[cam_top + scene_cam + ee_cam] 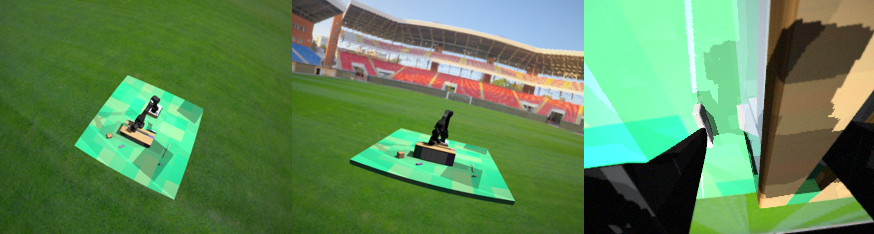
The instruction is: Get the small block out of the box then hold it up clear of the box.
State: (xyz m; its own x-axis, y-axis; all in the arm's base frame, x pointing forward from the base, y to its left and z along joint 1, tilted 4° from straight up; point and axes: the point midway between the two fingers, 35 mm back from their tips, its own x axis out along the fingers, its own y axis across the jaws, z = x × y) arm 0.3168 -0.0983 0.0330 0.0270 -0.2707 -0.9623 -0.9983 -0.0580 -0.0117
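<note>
The box (137,135) has a tan top and dark walls, and stands in the middle of the green table; it also shows in the exterior view (435,154). My gripper (133,128) is open and empty, low over the box's left end on the side facing the arm's base. In the wrist view the fingers (776,145) stand either side of the tan top's edge (784,125), with the clear pane (729,75) to the left. A small pale shape lies behind the pane; I cannot tell whether it is the block. A purple patch (152,136) marks the box's right end.
A brown cube (109,135) lies left of the box. A small purple piece (121,146) lies in front of it. A thin wooden stick (166,150) and a small dark piece (160,164) lie to the right. The arm's white base (155,111) stands behind the box.
</note>
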